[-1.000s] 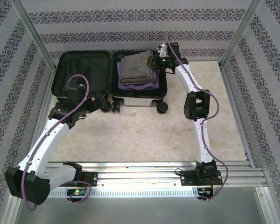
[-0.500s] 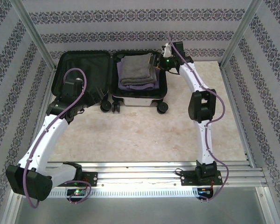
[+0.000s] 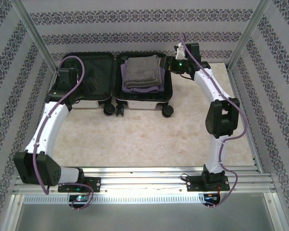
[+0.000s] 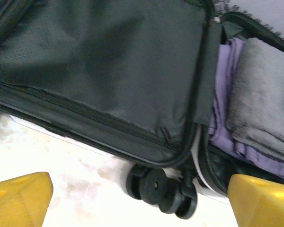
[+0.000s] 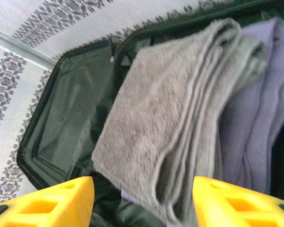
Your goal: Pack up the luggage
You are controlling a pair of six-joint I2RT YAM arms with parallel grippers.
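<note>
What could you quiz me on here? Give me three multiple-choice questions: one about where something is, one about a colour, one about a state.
1. Where is the grey towel relative to the case?
A. Outside it.
B. In its right half.
C. In its left half.

2. What colour is the cloth under the towel?
A. Purple.
B. Red.
C. Green.

3. How is the case?
A. Shut and standing.
B. Open, lying flat.
C. Shut, lying flat.

Answers:
1 B, the towel lies on top in the right half.
2 A, purple edges show beneath the towel.
3 B, both halves lie spread apart with the black lining facing up.
</note>
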